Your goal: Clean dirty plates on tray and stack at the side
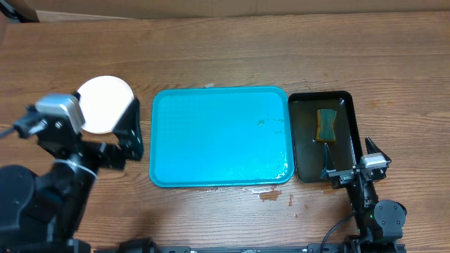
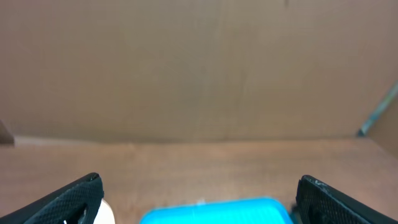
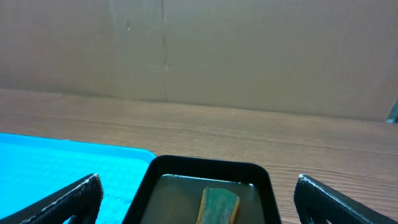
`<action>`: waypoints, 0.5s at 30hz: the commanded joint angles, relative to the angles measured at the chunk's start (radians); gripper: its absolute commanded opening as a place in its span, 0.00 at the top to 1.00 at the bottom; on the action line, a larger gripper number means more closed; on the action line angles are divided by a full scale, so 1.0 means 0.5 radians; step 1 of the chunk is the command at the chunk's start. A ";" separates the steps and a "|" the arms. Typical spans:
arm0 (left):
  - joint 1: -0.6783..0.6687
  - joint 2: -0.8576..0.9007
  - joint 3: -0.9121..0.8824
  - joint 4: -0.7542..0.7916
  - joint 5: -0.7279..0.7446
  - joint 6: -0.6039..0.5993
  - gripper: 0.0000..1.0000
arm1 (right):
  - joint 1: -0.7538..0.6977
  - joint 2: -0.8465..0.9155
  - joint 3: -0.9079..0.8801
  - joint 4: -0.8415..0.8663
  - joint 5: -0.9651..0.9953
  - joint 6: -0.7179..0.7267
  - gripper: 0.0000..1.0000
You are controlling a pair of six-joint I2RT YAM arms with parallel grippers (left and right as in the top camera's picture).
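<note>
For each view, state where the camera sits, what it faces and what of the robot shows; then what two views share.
Overhead: above the table, looking down at tray, plate, sponge; both arms show.
Left wrist: on left arm, facing the cardboard over the tray; open left gripper shows.
Right wrist: on right arm, facing the sponge; open right gripper shows.
Shared: all three see the tray.

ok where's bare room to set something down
The turquoise rectangular plastic tray is bare inside, and bare wooden table runs behind it. Crowded: the round white plate beside the open left gripper; the narrow black tray holding a green-yellow sponge, open right gripper at its near end.
</note>
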 commanded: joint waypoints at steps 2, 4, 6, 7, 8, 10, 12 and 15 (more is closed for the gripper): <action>-0.024 -0.124 -0.221 -0.066 -0.034 0.050 0.00 | -0.006 -0.017 -0.021 0.005 -0.003 -0.008 0.00; -0.024 -0.193 -0.361 -0.069 -0.073 0.065 0.00 | -0.006 -0.017 -0.021 0.005 -0.003 -0.008 0.00; -0.034 -0.286 -0.539 -0.060 -0.105 0.065 0.00 | -0.006 -0.017 -0.021 0.005 -0.003 -0.008 0.00; -0.043 -0.333 -0.621 -0.040 -0.105 0.065 0.00 | -0.006 -0.017 -0.021 0.005 -0.003 -0.008 0.00; -0.053 -0.390 -0.719 0.006 -0.120 0.064 0.00 | -0.006 -0.017 -0.021 0.005 -0.003 -0.008 0.00; -0.084 -0.513 -0.904 0.138 -0.140 0.064 0.00 | -0.006 -0.017 -0.021 0.005 -0.003 -0.008 0.00; -0.117 -0.648 -1.096 0.336 -0.150 0.065 0.00 | -0.006 -0.017 -0.021 0.005 -0.003 -0.008 0.00; -0.154 -0.872 -1.399 0.778 -0.153 0.063 0.00 | -0.006 -0.017 -0.021 0.005 -0.003 -0.008 0.00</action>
